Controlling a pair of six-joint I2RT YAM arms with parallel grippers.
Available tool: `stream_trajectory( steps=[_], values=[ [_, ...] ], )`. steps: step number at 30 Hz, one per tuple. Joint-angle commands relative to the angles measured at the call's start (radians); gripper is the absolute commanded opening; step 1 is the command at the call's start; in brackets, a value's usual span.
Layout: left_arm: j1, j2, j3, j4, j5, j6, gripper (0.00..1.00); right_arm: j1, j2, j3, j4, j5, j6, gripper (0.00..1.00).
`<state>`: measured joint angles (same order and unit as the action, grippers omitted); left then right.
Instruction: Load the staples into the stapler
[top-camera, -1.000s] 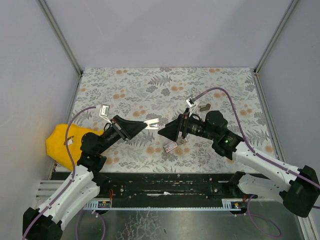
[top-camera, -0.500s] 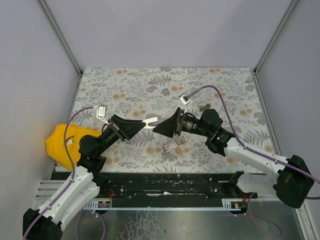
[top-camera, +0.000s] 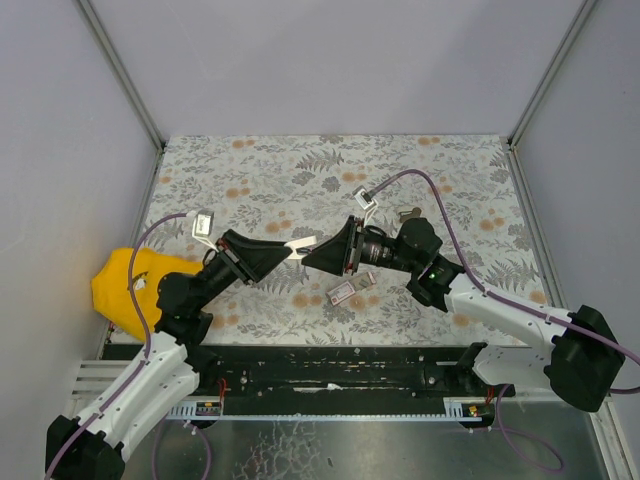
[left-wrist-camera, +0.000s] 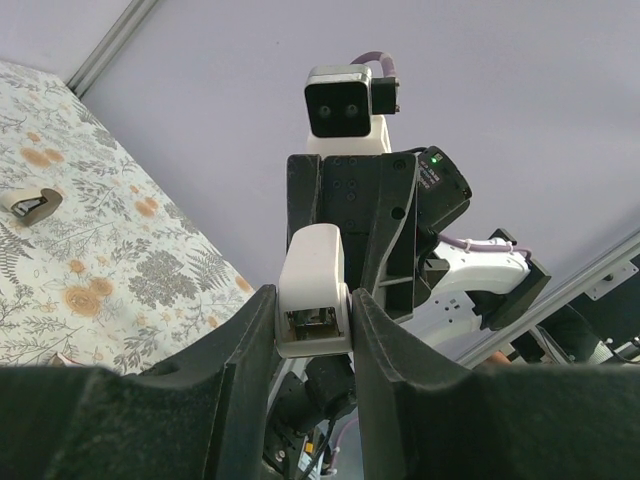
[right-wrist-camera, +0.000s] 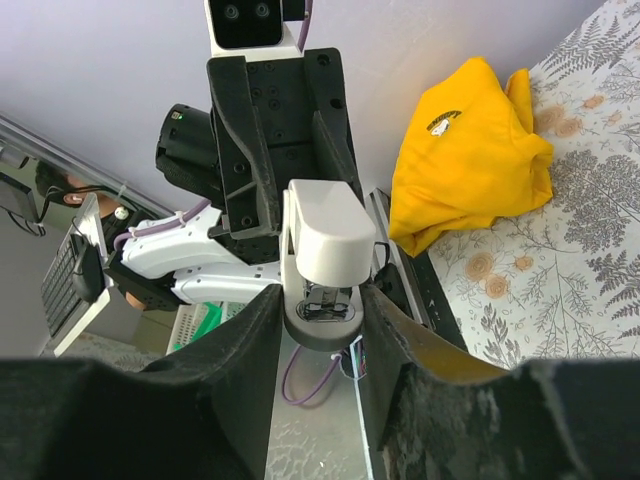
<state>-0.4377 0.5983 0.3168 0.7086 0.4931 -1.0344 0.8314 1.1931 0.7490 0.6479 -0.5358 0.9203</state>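
The stapler (top-camera: 303, 242) is up in the air over the middle of the table (top-camera: 260, 170), and the left gripper (left-wrist-camera: 313, 312) has it clamped by one end, white top showing between the jaws. From the other side the right gripper (right-wrist-camera: 322, 302) meets it nose to nose, with its fingers (right-wrist-camera: 245, 350) standing either side of the stapler's free end, right against it by the look of things. Whether they are actually pressing, I can't tell.

So the stapler's long axis runs straight along the line between the two wrists, left to right across the table.

Now the staples (top-camera: 342, 293) — that little pink-and-white carton is flat on the cloth, apart from everything, lying below the stapler and toward the near edge, just under the right gripper's body. Nobody is touching it. The right arm is plainly the nearer one; my guess is that any reach for the carton has to go down and back toward the bases — away from the stapler, not along it.
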Motion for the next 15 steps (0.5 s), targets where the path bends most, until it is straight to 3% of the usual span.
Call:
stream_trajectory(
  steps=[1, 7, 8, 9, 11, 12, 15],
  values=[
    [-0.004, -0.005, -0.005, 0.099, 0.030, 0.014, 0.00, 0.010, -0.009, 0.049, 0.084, -0.013, 0.001, 0.40],
    [-0.005, -0.005, 0.002, 0.074, 0.033, 0.023, 0.00, 0.011, -0.021, 0.047, 0.085, -0.006, -0.024, 0.10],
    [-0.005, -0.009, 0.017, 0.032, 0.030, 0.042, 0.07, 0.011, -0.030, 0.049, 0.063, 0.001, -0.053, 0.05],
    [-0.004, -0.014, 0.040, -0.033, 0.026, 0.080, 0.23, 0.011, -0.042, 0.053, 0.018, 0.011, -0.098, 0.01],
    [-0.004, -0.026, 0.114, -0.238, -0.023, 0.189, 0.66, 0.011, -0.073, 0.064, -0.103, 0.043, -0.225, 0.00],
    [-0.004, -0.031, 0.177, -0.400, -0.062, 0.254, 0.82, 0.011, -0.088, 0.070, -0.174, 0.062, -0.295, 0.00],
    [-0.005, -0.015, 0.320, -0.667, -0.151, 0.435, 0.94, 0.013, -0.123, 0.080, -0.394, 0.121, -0.499, 0.00]
  ],
)
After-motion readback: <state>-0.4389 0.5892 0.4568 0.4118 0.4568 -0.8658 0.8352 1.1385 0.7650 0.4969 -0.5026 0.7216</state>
